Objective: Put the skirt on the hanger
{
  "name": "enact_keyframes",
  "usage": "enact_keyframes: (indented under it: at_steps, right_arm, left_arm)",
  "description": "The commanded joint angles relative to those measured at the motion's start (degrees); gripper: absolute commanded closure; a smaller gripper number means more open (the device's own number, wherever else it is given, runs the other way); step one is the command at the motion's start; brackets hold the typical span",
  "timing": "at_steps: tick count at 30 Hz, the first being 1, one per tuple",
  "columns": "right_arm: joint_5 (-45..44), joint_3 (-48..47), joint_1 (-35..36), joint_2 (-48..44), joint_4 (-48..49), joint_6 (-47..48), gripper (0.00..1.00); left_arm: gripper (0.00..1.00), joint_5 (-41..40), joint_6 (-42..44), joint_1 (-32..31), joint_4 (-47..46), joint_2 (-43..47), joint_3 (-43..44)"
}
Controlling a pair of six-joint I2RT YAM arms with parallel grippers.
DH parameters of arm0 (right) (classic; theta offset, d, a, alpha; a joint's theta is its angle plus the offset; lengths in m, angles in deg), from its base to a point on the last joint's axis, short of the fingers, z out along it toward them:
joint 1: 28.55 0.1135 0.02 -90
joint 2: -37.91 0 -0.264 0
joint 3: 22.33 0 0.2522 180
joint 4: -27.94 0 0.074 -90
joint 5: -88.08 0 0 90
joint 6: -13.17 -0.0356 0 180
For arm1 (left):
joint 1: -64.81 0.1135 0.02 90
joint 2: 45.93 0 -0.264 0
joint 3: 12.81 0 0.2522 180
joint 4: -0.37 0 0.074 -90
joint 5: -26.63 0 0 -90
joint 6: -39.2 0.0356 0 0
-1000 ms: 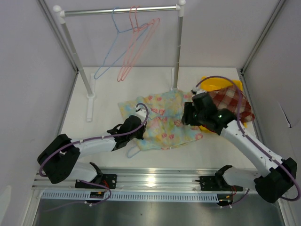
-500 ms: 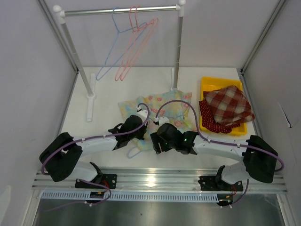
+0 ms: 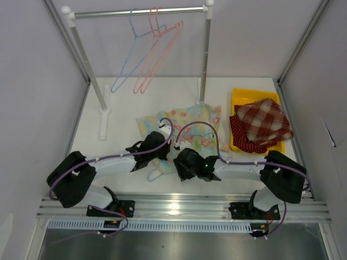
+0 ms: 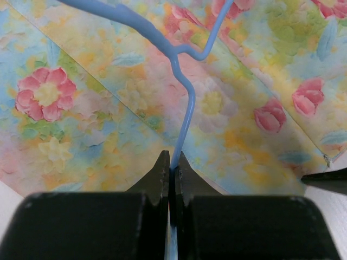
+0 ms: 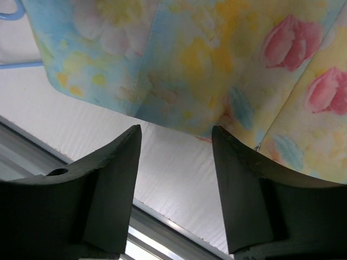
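I'm pinching the thin light-blue wire hanger [image 4: 186, 103] in my left claw [image 4: 173, 162], jaws squeezed tight on its stem. That is pinning it on top of the pastel floral fabric skirt [image 4: 81, 92] so it isn't sliding about. The skirt is lying spread on the white table [image 3: 124, 103], toward the front edge, between my two arms. My right claw [image 5: 176, 143] is gaping apart, gripping nothing and hovering at the skirt's near hem, lining up, I reckon, to catch that edge.
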Motion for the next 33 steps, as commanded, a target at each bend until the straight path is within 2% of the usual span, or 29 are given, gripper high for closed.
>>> enact_keyframes:
  at_steps: [1,4,5,11,20,26,33]
  right_arm:
    - [-2.09,0.96,0.44,1.63,3.67,-1.47,0.46]
    - [-3.05,1.22,0.44,2.34,3.41,-1.91,0.61]
    - [-3.32,1.31,0.44,2.26,2.89,-2.00,0.73]
    - [-6.05,1.58,-0.52,-1.52,-2.21,-2.79,0.91]
    - [-4.03,6.32,-5.88,-12.86,-8.36,-4.90,0.96]
    - [-2.62,9.93,-9.05,-19.79,-12.14,-7.27,0.96]
    - [-3.42,11.07,-11.34,-23.84,-15.66,-7.72,0.95]
  left_arm:
    - [1.00,0.92,0.20,-0.12,-0.14,-0.48,2.25]
    - [1.00,0.92,0.11,-0.12,-0.05,-0.48,2.34]
    - [1.00,0.92,0.11,-0.12,-0.23,-0.57,2.34]
    - [1.00,0.83,0.03,-0.12,-0.32,-0.57,2.43]
    - [1.00,-0.40,-0.06,-0.03,-0.58,-0.57,2.34]
    - [1.00,-0.84,-0.15,-0.03,-0.84,-0.92,3.13]
    - [1.00,-0.58,-0.33,-0.03,-0.14,-1.18,4.10]
